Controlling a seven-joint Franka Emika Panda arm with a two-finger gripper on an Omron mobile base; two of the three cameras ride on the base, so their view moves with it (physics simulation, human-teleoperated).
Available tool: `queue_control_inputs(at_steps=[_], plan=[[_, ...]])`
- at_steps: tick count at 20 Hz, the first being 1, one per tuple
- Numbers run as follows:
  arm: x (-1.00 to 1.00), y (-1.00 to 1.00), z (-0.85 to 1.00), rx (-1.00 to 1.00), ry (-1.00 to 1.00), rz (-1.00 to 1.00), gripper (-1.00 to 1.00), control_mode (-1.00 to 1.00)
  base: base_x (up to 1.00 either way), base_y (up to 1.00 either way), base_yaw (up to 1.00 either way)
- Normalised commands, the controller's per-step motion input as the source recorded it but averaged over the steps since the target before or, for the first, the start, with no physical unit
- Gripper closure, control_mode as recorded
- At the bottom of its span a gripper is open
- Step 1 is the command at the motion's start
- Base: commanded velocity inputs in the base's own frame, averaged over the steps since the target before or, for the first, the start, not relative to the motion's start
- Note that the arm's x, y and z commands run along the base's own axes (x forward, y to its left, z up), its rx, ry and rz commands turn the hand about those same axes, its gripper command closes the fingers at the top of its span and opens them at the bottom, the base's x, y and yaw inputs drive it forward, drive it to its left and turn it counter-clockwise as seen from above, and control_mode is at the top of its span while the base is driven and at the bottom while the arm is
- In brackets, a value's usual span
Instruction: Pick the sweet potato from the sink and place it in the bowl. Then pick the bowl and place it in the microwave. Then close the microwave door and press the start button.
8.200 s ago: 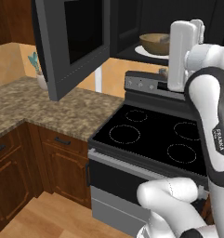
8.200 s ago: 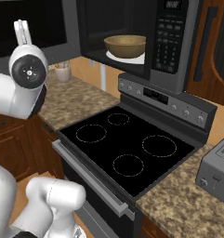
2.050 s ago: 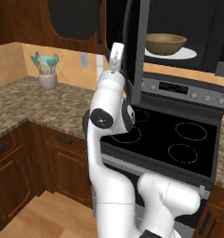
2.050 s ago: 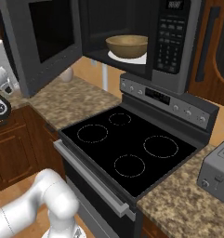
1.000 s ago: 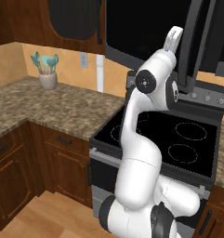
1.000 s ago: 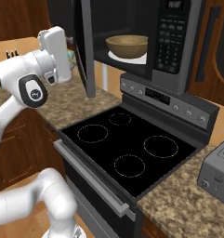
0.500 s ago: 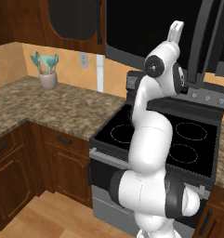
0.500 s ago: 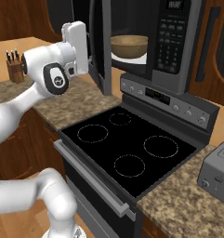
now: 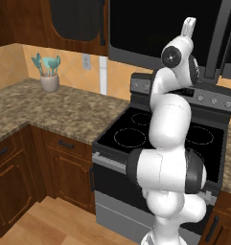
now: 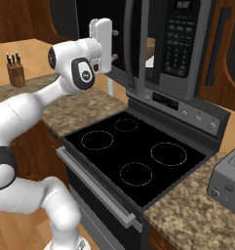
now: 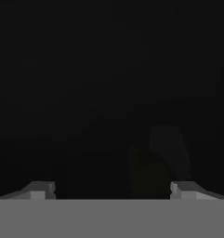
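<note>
Dark microwave door (image 10: 133,49), fingers (image 11: 43,189) spread, empty

The arm has swung the microwave door (image 10: 138,49) nearly closed, hiding most of the bowl (image 10: 149,45).

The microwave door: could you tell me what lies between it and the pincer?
Nothing visible: in the right base view the open pincer sits right at the microwave door, pushing it shut.

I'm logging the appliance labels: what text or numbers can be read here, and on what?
None can be read.
Microwave button panel: marks and a small display, too blurred to read.
Stove control strip: only knobs and a dark display show.
</note>
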Motion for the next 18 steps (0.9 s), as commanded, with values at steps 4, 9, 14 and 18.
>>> queue_control_inputs(at_steps=[4, 9, 14, 18], plan=[[0.53, -0.33, -0.02, 0.05, 0.0, 0.0, -1.0, -1.0, 0.0, 0.0, 0.0], [0.6, -0.34, -0.08, 0.03, 0.0, 0.0, -1.0, -1.0, 0.0, 0.0, 0.0], [0.76, -0.33, -0.23, 0.02, 0.0, 0.0, -1.0, -1.0, 0.0, 0.0, 0.0], [0.54, -0.24, -0.24, 0.01, -0.01, 0.01, -1.0, -1.0, 0.0, 0.0, 0.0]])
